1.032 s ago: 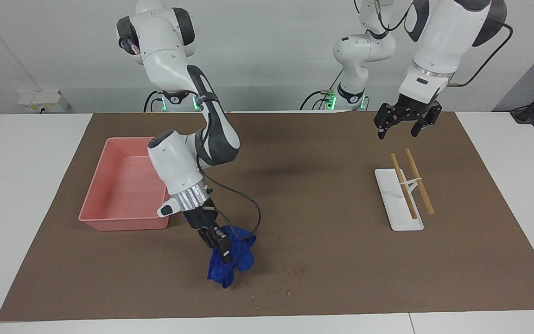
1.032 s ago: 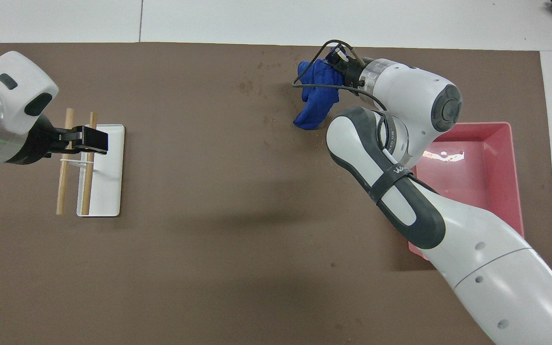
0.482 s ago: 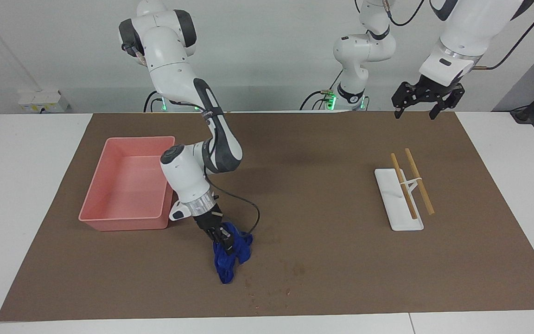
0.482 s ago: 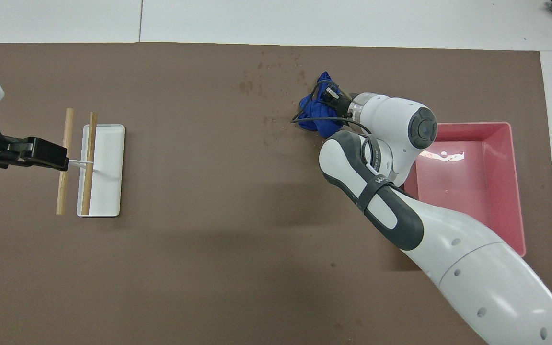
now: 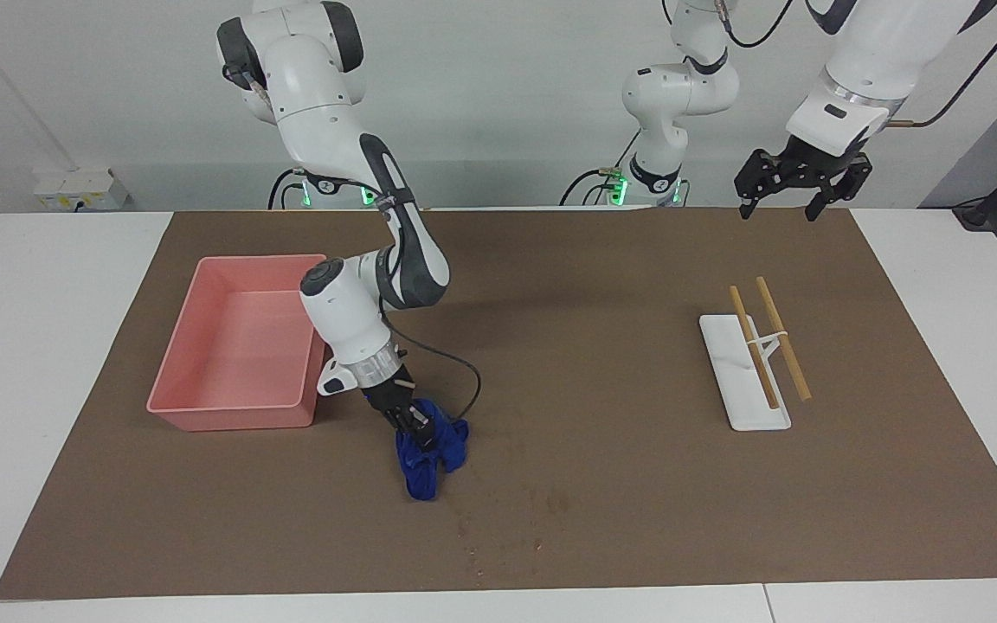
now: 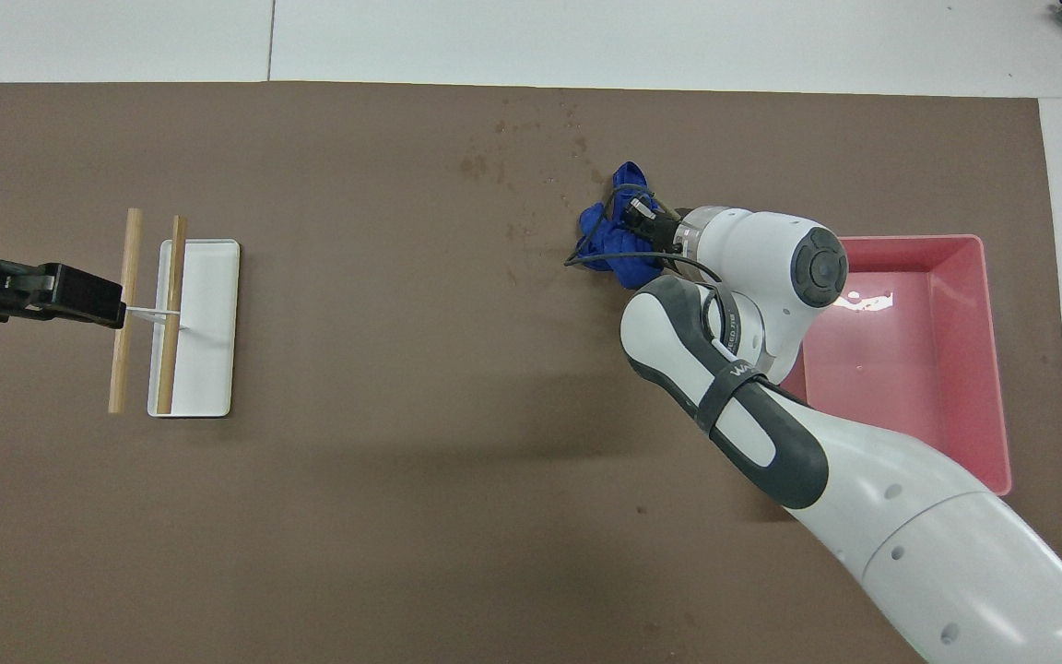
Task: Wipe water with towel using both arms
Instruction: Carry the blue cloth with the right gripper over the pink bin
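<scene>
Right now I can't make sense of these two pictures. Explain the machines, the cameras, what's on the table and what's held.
Two white robot arms work at a table with a brown mat. One picture faces them from across the table; the other looks down from above their end. The right gripper has its fingers shut on a blue towel that is touching the mat beside the pink tray. Faint water spots lie beside the towel. The left gripper waits open in the air at the left arm's end. Two sticks rest on a white stand.

The bunched blue towel [image 5: 427, 450] lies on the mat beside faint, seemingly damp speckles of water [image 5: 507, 528].
</scene>
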Controlling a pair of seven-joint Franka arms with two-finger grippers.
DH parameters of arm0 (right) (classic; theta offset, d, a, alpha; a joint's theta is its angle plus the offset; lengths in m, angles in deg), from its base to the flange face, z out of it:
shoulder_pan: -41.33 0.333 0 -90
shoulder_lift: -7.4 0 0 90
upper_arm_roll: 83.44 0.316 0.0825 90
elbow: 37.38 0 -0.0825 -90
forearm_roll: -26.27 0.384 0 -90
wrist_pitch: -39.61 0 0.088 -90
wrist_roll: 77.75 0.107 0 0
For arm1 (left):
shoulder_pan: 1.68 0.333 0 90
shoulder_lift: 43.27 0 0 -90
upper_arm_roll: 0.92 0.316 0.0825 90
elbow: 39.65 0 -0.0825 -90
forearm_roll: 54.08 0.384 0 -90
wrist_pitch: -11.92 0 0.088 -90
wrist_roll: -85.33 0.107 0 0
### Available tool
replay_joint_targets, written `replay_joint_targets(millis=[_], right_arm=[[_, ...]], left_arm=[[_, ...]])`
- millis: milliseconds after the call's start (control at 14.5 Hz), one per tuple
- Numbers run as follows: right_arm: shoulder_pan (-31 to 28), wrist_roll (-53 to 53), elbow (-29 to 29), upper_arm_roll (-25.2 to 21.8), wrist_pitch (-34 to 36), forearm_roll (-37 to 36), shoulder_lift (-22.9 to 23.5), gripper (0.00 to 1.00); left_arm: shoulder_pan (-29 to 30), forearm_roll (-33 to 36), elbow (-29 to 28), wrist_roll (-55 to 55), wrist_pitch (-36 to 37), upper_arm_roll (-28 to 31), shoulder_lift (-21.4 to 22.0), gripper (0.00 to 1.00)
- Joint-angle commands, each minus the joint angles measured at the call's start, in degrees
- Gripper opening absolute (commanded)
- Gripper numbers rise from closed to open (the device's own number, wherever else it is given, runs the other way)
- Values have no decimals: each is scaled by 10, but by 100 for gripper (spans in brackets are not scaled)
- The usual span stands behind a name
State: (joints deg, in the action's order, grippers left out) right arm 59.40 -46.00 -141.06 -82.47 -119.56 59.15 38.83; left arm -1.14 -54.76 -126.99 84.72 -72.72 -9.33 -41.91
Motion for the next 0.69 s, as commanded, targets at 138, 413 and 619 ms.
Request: replay_joint_targets(millis=[138, 413, 619], right_arm=[[-11, 38, -99, 2, 144, 4, -69, 0], [-10, 38, -200, 2, 162, 3, -141, 0], [-11, 34, -260, 2, 184, 3, -197, 0]], left_arm=[[13, 3, -28, 8, 16, -5, 24, 100], [13, 3, -29, 7, 16, -5, 24, 100], [12, 3, -29, 8, 16, -5, 24, 100]])
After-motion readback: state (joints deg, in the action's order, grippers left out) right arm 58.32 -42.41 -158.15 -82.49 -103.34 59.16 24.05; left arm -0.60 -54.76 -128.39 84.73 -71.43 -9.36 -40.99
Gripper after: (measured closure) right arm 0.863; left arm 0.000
